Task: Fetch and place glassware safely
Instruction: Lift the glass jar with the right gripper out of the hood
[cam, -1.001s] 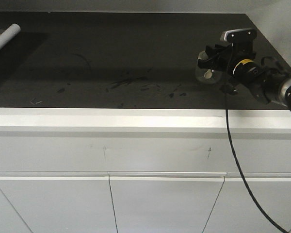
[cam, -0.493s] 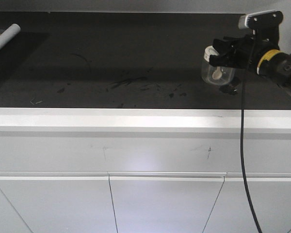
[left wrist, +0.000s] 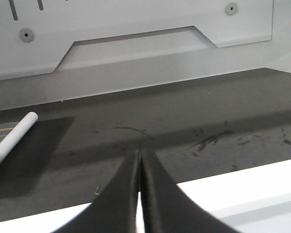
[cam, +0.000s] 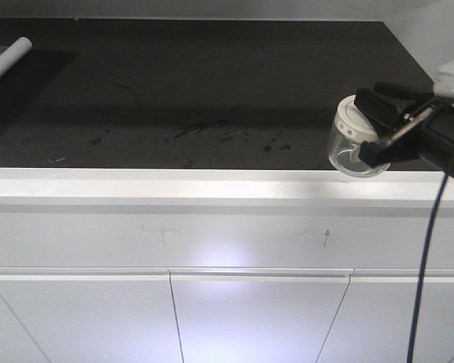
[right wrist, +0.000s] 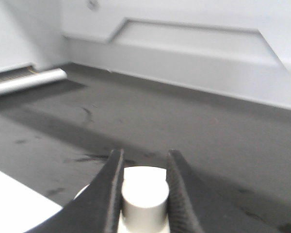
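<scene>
At far right of frame, right gripper [cam: 375,128] is clamped on the jar [cam: 351,151] by its lid knob [right wrist: 144,201], jar tilted over the counter's [cam: 212,91] front edge. Lid [cam: 350,117] rim marks: too small to read. Left gripper [left wrist: 139,194] pinched closed.

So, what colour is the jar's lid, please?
The lid is cream-white, clearest in the front-facing view.

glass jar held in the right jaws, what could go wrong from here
1. The right jaws seem to pinch only the knob of the lid; if the lid is loose, the glass jar could drop away.
2. The jar hangs tilted, off the surface, near the counter's white front edge; a slip there might send it off the counter.
</scene>
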`<state>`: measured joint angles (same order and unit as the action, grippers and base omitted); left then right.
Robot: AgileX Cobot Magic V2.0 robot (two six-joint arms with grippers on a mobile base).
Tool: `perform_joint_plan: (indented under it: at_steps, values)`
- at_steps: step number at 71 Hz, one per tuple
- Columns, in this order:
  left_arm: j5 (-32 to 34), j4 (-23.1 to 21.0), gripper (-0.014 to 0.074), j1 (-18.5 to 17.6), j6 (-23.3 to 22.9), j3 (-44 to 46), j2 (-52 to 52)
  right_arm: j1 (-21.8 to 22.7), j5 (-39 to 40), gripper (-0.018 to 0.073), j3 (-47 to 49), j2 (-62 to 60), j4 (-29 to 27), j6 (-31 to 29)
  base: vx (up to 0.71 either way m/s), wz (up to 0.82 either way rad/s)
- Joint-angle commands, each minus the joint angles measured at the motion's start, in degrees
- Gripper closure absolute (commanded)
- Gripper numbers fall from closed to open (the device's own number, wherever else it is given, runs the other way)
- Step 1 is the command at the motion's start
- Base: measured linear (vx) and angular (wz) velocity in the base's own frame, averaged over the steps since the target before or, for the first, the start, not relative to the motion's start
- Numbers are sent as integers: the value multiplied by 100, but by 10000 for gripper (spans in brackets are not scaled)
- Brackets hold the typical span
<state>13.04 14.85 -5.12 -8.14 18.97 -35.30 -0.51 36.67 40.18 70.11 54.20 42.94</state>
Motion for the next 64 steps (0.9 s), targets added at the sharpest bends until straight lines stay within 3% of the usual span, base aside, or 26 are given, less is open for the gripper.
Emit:
perform_joint_plan:
  at_steps: [1,15,42,51,64]
  values:
    - [385,-43,603,-41,-57,154,-4,12,656,563,-127,-495,-201,-12,0,0]
    - [385,-43,603,-41,-57,154,-4,-205,603,561,-425,-884,-62,70,0,0]
    - [385,-43,603,-41,-57,154,-4,-2721,-399,561,-425,-890,-130,-176,0,0]
    - [385,-43,603,-41,-57,154,-4,-3263,-427,561,-425,-890,-178,-176,0,0]
    - [385,-43,603,-41,-57,154,-4,-3655,-450,561,-425,-890,-190,-176,0,0]
